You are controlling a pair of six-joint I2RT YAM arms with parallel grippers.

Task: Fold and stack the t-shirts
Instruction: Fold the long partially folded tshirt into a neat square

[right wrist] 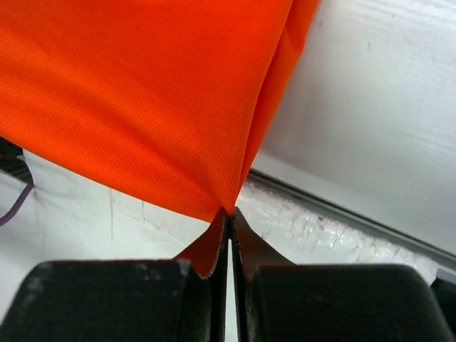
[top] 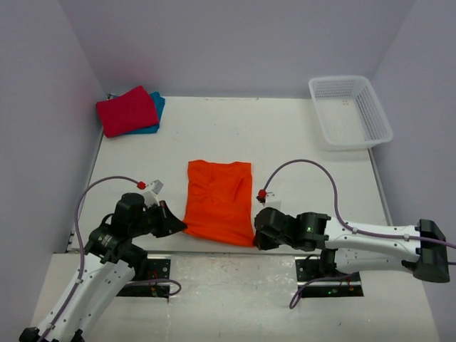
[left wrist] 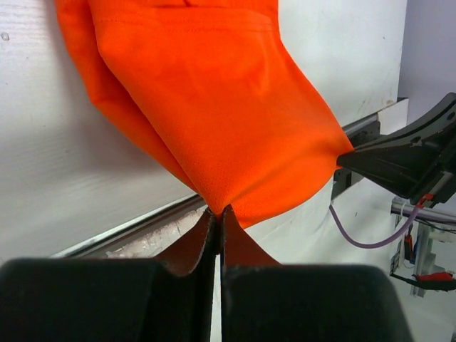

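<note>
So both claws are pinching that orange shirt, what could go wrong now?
The left gripper and right gripper each hold only a thin corner tip of the orange t-shirt, so it might slip free. If one arm lifts faster, the fold could end up crooked.

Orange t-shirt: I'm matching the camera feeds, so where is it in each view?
Top external: orange t-shirt mid-table, towards the near side.
Left wrist: upper centre, corner pinched in the left pincer.
Right wrist: upper left, corner pinched in the right pincer.
Shared landmark: the table's near edge.
</note>
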